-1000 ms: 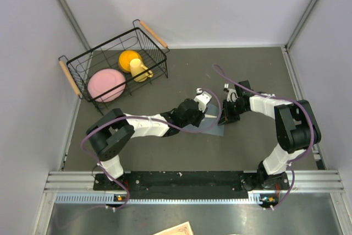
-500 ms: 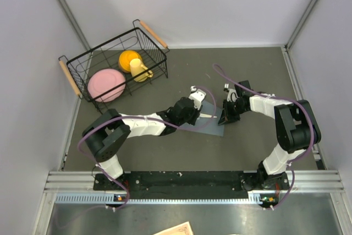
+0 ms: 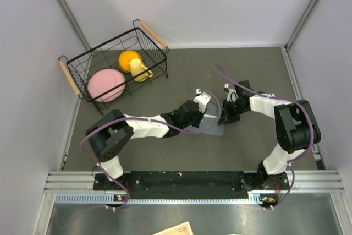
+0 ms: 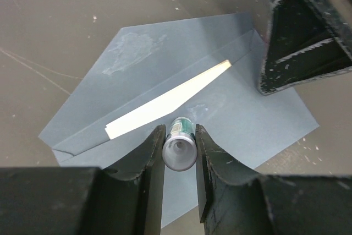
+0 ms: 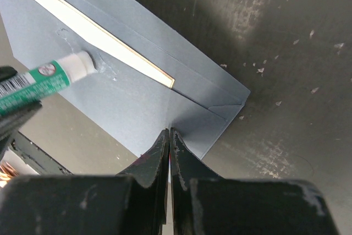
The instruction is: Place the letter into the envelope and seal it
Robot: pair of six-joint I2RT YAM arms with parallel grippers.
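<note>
The blue-grey envelope [image 3: 213,127] lies flat on the table with its pointed flap open [image 4: 137,59]. The cream letter [image 4: 165,103] sits inside, a strip of it showing at the mouth [image 5: 99,37]. My left gripper [image 4: 180,131] is shut on a white-and-green glue stick [image 4: 180,146], whose white tip [image 5: 82,63] touches the envelope just below the mouth. Wet smears show on the flap. My right gripper [image 5: 169,133] is shut, its tips pressing on the envelope [image 5: 126,97] near its right corner; nothing shows between them.
A black wire basket [image 3: 113,65] stands at the back left, holding a pink plate [image 3: 106,85], an orange bowl [image 3: 129,57] and a yellow cup [image 3: 139,70]. Grey walls close in the table on three sides.
My left gripper with the glue stick swung a little back and left over the envelope, then returned to the right. The right gripper and envelope stayed put.
</note>
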